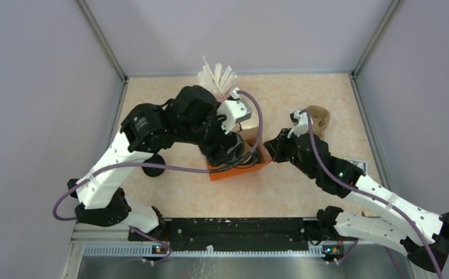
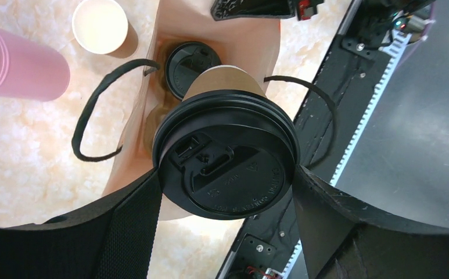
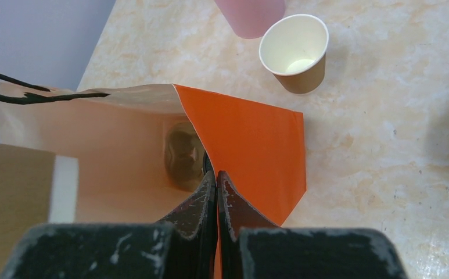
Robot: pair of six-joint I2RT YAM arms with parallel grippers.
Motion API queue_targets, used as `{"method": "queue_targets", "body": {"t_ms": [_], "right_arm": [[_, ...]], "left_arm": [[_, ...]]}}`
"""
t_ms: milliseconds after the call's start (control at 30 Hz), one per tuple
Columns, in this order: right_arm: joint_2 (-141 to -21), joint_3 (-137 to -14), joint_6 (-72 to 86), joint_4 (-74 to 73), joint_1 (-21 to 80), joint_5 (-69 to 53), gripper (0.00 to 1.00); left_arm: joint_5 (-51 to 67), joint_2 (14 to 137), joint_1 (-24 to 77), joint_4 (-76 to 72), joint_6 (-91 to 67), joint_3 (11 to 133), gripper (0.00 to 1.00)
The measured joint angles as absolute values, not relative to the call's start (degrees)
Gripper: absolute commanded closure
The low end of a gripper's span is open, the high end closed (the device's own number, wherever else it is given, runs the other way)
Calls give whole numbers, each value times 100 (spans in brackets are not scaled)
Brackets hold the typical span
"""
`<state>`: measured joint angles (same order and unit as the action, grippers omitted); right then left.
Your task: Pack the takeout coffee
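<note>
My left gripper (image 2: 227, 174) grips a brown paper coffee cup by its black lid (image 2: 229, 156), a finger pressed against each side of the rim. The cup hangs over the open mouth of the orange bag (image 1: 233, 172). Inside the bag a second lidded cup (image 2: 191, 67) stands upright. My right gripper (image 3: 216, 174) is shut on the bag's near rim, with the orange wall (image 3: 251, 145) pinched between its fingers. From above, the left gripper (image 1: 230, 148) is over the bag and the right gripper (image 1: 270, 150) is at its right edge.
An open brown cup with no lid (image 2: 100, 26) stands on the table beyond the bag, beside the pink cup (image 2: 21, 67) of white straws (image 1: 216, 78). The tan pulp carrier (image 1: 318, 119) lies behind my right arm. A round black disc (image 1: 154, 164) lies under my left arm.
</note>
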<state>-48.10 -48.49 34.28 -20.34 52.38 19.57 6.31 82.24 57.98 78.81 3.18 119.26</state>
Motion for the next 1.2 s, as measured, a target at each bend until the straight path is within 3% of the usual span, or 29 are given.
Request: {"method": "queue_targets", "body": {"t_ms": [233,300,367,633,900,1200], "right_arm": [[-4678,-4772,3253,-2034,5238,1857,100],[-4628,-4755,3238,-2069,5238,1828,88],[-4595,-4755,3232,-2132,5238,1813,83],[-4617,-4781,3208,-2532,5238,1817,80],[-4755,-5118,3210,-2773,5238,1946,69],[-5096,-5671,2963,-2803,5238,2143,69]], "left_arm": [[-56,8471,5996,8027,388,11926,44],[-189,8482,6012,8049,410,11926,44],[-279,8486,6025,8079,425,11926,44],[-342,8503,6173,8114,423,11830,46],[-333,8619,6490,8112,314,11461,47],[-366,8680,6672,8114,287,11295,47]]}}
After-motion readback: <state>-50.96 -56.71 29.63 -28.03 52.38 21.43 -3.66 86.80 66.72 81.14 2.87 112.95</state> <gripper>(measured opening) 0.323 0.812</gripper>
